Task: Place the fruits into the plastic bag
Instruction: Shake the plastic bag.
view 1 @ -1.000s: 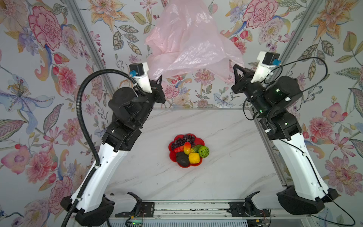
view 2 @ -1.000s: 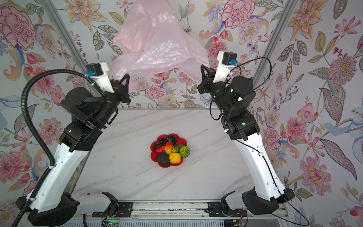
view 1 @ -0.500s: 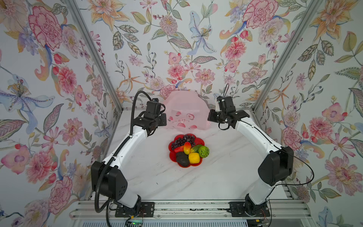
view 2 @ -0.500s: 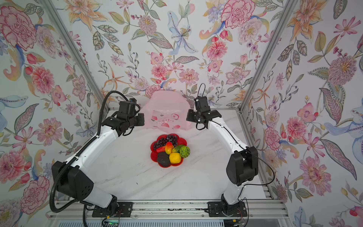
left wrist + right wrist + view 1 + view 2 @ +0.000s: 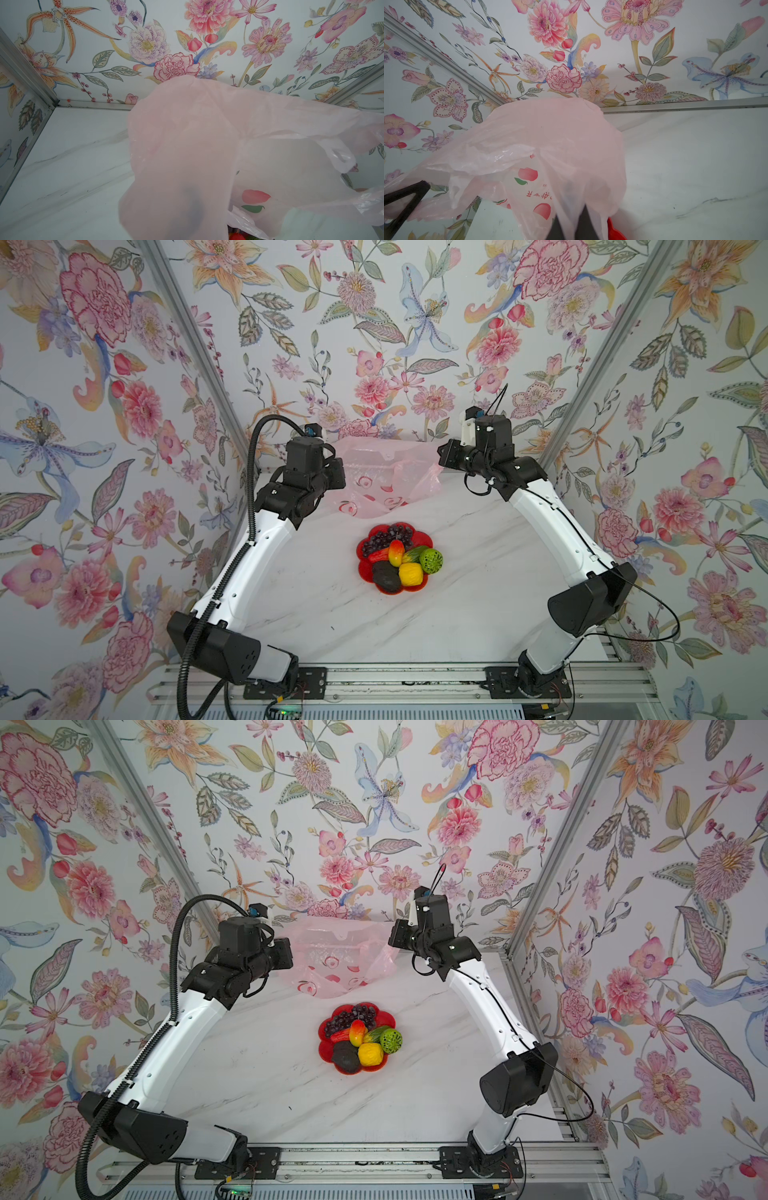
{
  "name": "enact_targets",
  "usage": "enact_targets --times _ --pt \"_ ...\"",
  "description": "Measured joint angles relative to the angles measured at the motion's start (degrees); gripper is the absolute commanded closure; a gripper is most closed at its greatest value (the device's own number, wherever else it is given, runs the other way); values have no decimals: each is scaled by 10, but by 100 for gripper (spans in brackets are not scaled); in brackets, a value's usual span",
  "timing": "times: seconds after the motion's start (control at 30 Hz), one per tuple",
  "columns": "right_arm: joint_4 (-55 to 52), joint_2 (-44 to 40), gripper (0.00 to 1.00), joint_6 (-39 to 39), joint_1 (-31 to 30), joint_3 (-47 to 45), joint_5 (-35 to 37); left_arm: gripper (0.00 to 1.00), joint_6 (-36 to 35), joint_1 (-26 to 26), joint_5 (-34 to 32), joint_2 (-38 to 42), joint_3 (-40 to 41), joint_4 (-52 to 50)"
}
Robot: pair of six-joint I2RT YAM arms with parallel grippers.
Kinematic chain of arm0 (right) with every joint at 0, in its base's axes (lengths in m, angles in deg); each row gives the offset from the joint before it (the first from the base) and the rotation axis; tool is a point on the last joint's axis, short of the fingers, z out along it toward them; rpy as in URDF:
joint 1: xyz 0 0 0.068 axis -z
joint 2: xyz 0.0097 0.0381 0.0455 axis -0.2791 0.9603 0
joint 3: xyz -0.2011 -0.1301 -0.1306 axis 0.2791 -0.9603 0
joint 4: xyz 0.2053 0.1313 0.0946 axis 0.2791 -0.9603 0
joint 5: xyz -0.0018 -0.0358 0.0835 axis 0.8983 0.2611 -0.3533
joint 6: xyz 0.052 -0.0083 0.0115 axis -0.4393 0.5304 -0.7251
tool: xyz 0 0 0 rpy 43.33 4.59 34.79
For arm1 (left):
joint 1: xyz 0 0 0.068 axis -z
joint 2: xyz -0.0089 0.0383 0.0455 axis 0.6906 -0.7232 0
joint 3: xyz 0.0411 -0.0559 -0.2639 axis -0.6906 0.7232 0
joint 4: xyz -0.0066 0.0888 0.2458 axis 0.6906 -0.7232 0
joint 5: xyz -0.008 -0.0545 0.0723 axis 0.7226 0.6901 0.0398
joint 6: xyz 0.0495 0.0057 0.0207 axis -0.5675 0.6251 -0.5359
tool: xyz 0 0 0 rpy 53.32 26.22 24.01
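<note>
the plastic bag point(image 5: 384, 477) is dropping back from its high swing and settling, billowed open, at the table's point(image 5: 478, 593) far edge. the left gripper point(image 5: 337, 475) and right gripper point(image 5: 445, 456) are pinching its sides, fully closed. the fruits point(image 5: 397, 560) are still waiting on the red plate point(image 5: 426, 537) mid-table, none bagged yet.

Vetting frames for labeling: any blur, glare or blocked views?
Both top views: sharp, evenly lit, faint shadows, fruits crisp. Left wrist: bag close to the lens, hazy, blocking about half the frame. Right wrist: bag fills the middle, sheen on its folds, its print legible.
</note>
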Motion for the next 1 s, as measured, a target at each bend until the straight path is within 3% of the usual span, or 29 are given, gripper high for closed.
enact_targets --times 0.1,0.2,0.4,0.5,0.57,0.63,0.7,0.77,0.87,1.0 --pt "-6 7 100 -1 0 -18 0 100 6 -4 5 -9 10 -10" --pt "-14 45 100 0 -1 28 0 100 13 -15 14 -43 -22 -27" --pt "-34 174 100 52 -28 364 14 100 2 -19 12 -98 -209 -3" --pt "10 133 100 113 -73 415 43 100 -42 5 -5 -58 -252 73" --pt "68 44 100 163 -120 334 73 100 -90 54 -28 5 -217 143" --pt "138 -76 100 200 -161 192 96 100 -128 104 -35 94 -140 209" --pt "191 -166 100 196 -153 59 105 100 -149 115 -53 174 -50 266" --pt "222 -225 100 164 -107 -53 118 100 -156 108 -83 231 42 302" --pt "190 -193 100 99 -54 -148 110 100 -137 93 -107 220 135 274" --pt "94 -12 100 39 -29 -169 58 100 -76 48 -86 74 196 164"
